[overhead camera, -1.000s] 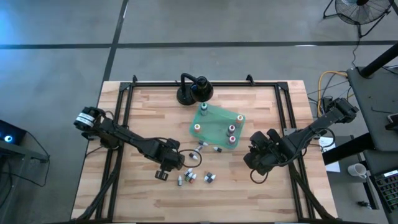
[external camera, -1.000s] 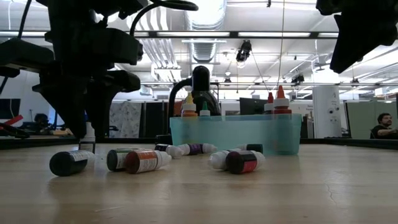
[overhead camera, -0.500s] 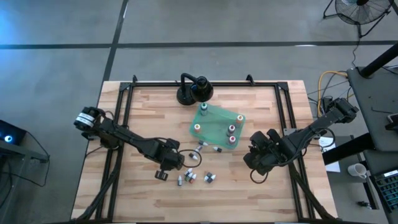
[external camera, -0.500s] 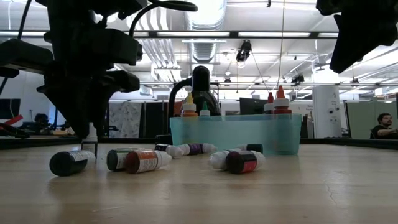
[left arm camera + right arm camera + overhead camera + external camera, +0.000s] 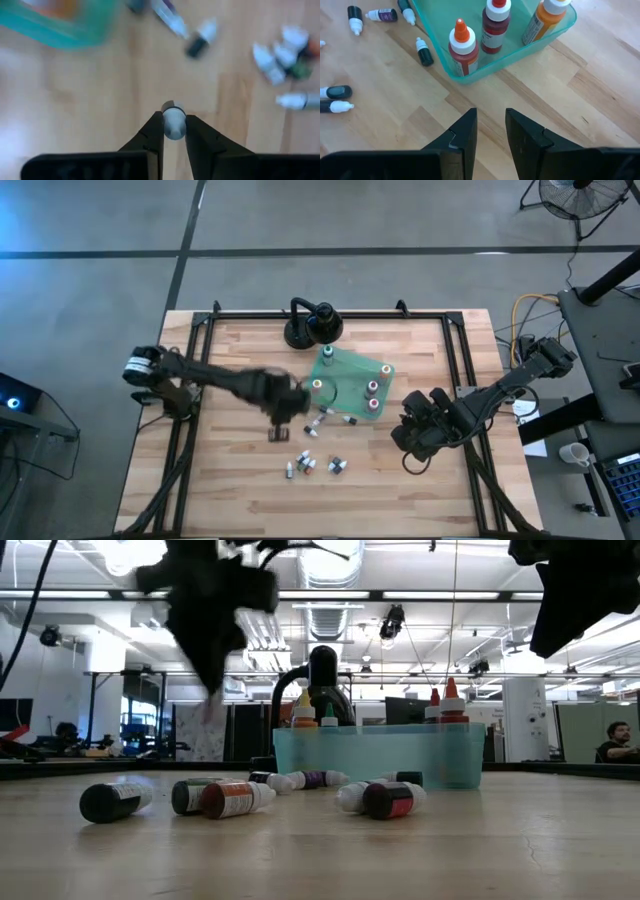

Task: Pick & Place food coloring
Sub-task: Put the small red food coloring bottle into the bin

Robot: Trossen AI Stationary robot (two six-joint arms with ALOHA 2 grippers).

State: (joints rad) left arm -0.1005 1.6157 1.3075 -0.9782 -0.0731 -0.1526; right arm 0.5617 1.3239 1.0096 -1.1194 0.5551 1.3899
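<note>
My left hand (image 5: 174,131) pinches a small rounded food coloring bottle (image 5: 173,121) above the grained wooden tabletop (image 5: 100,95); my right hand (image 5: 490,131) waits, fingers apart, beside the translucent teal bin (image 5: 520,47).

My high camera hangs above and looks straight down on the whole pale wooden plank table (image 5: 220,480), with grey floor around it. My low camera sits at tabletop level and faces across the boards into the room behind. Both take in the translucent teal plastic tray (image 5: 345,375) (image 5: 400,755) and the black round-based stand (image 5: 312,326) (image 5: 322,675) behind it. Each wrist camera looks forward past its own dark fingers (image 5: 150,137) (image 5: 462,135), close to the tabletop; my right one shares the tray (image 5: 470,75) with both fixed views.
</note>
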